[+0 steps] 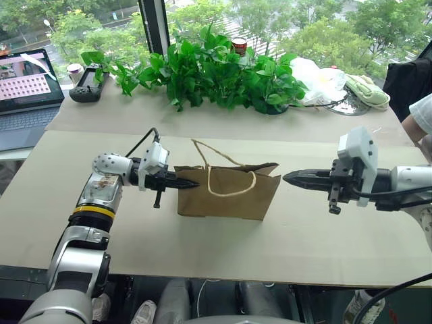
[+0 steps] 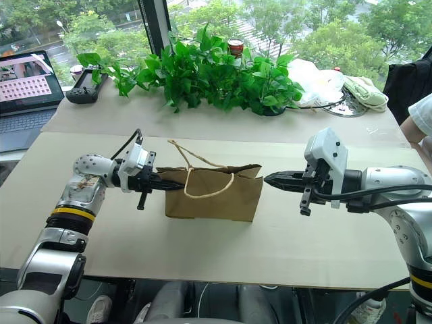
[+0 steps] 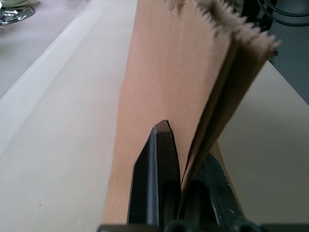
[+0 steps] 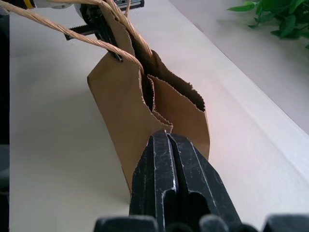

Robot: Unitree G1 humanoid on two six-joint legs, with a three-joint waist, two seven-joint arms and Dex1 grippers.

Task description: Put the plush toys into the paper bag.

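A wide pale bench (image 1: 81, 223) is seen under both arms, with a second surface behind it by the window. Along that back surface a leafy green plant (image 1: 209, 71) is spread, a laptop (image 1: 27, 88) is set at the far left, a dark handheld controller (image 1: 88, 84) lies beside it, and a white plastic bag (image 1: 317, 84) and a pale green cloth bundle (image 1: 368, 91) are placed at the right. A person's sleeve (image 1: 422, 115) is visible at the right edge.

The paper bag (image 1: 229, 192) is stood upright near the middle of the bench, its mouth open at the top and one string handle (image 1: 233, 179) looped over the front face and the other standing up above the back of the mouth.

The left claw (image 1: 183, 183) is pressed against the bag's left edge; in the left wrist view its fingers (image 3: 154, 179) are clamped on the bag's side panel, paper being caught between them. The right claw (image 1: 290, 178) is held level just beside the bag's right edge, its fingers (image 4: 164, 169) brought together on nothing. Whether it touches the paper cannot be told.
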